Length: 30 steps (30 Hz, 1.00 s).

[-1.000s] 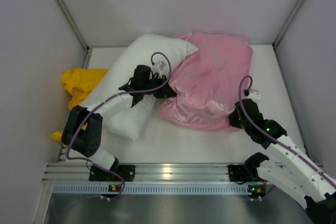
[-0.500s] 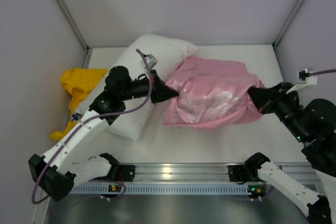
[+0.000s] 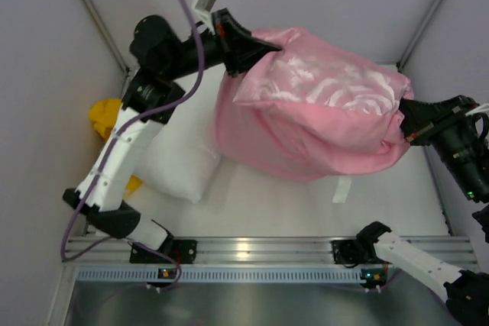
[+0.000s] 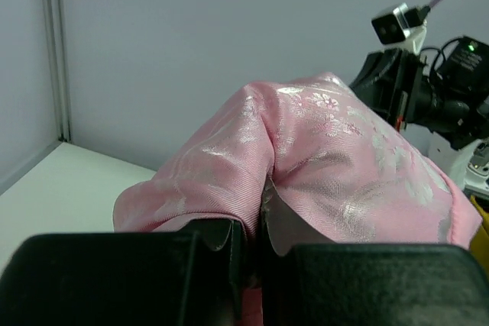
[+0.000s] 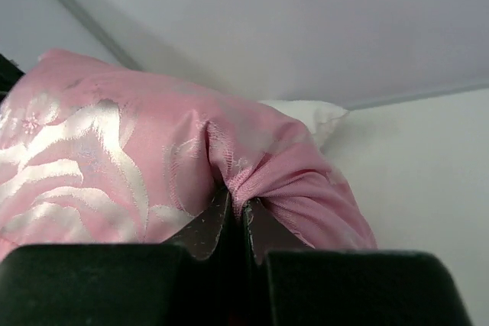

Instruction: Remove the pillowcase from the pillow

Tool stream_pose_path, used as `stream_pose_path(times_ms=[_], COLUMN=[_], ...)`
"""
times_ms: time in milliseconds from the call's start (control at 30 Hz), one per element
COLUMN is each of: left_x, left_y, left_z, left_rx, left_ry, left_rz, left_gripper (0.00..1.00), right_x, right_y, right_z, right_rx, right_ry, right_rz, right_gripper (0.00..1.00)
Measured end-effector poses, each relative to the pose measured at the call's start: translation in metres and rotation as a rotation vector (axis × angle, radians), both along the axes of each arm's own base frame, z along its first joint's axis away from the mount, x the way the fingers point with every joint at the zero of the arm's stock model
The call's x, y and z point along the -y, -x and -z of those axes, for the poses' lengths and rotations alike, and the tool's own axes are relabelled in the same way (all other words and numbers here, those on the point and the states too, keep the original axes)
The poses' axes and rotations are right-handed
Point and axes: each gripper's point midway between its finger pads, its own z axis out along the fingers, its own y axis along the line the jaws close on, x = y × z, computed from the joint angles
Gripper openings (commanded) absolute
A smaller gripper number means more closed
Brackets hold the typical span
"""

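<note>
Height is the change: a second ago the pillowcase [image 3: 313, 112] lay slumped on the bench [image 3: 260, 208]; now it hangs above it, stretched between both arms, its white label [image 3: 341, 188] dangling on the near side. On the bench at the left lies a plain white pillow [image 3: 179, 162], a yellow cloth [image 3: 103, 116] just left of it. The right gripper [image 3: 405, 120] is pinched tight on one corner of the pillowcase; farther back, the left gripper [image 3: 263, 47] is clamped on the opposite corner. The pillowcase bulges, so the task's pillow, itself hidden, is probably still inside; working it out through the opening remains to be done.
</note>
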Motion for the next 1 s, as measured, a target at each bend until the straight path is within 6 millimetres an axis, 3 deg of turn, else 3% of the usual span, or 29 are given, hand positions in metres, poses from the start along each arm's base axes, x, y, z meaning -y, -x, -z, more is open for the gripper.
stream_pose_path(times_ms=[100,167,267,367,433,533,567,633,667,733,867,967,1000], left_x=[0.043,0.076,0.125,0.162,0.184,0.209,0.218,0.232,0.237,0.241,0.225,0.19,0.176], left_y=[-0.056,-0.102,-0.159,-0.19,-0.197,-0.19,-0.187,-0.183,-0.183,-0.185,-0.181,-0.161,-0.151], left_z=[0.0,0.026,0.085,0.154,0.201,0.258,0.278,0.311,0.326,0.346,0.375,0.378,0.365], left_rx=[-0.058,-0.127,-0.233,-0.338,-0.405,-0.489,-0.518,-0.547,-0.55,-0.565,-0.541,-0.523,-0.502], left_ry=[-0.001,-0.024,-0.065,-0.125,-0.176,-0.256,-0.286,-0.329,-0.347,-0.381,-0.495,-0.597,-0.608], left_rz=[0.032,0.04,0.057,0.062,0.064,0.084,0.086,0.086,0.075,0.041,-0.066,-0.169,-0.197], left_gripper=[0.0,0.0,0.0,0.0,0.0,0.0,0.1,0.54,0.98,0.99,0.99,0.99,0.99], right_x=[0.019,0.028,0.042,0.056,0.067,0.081,0.084,0.09,0.093,0.095,0.096,0.097,0.097], right_y=[-0.027,-0.038,-0.048,-0.049,-0.046,-0.039,-0.037,-0.035,-0.036,-0.041,-0.051,-0.056,-0.056], right_z=[0.023,0.052,0.105,0.147,0.171,0.2,0.207,0.219,0.223,0.226,0.232,0.232,0.23], right_rx=[-0.115,-0.199,-0.324,-0.412,-0.461,-0.52,-0.537,-0.567,-0.579,-0.59,-0.614,-0.618,-0.614], right_ry=[-0.019,-0.008,0.044,0.11,0.152,0.22,0.244,0.291,0.318,0.359,0.45,0.508,0.518], right_rz=[0.182,0.27,0.392,0.491,0.548,0.609,0.627,0.66,0.682,0.71,0.747,0.756,0.752], right_gripper=[0.0,0.0,0.0,0.0,0.0,0.0,0.04,0.23,0.45,0.64,0.84,0.92,0.93])
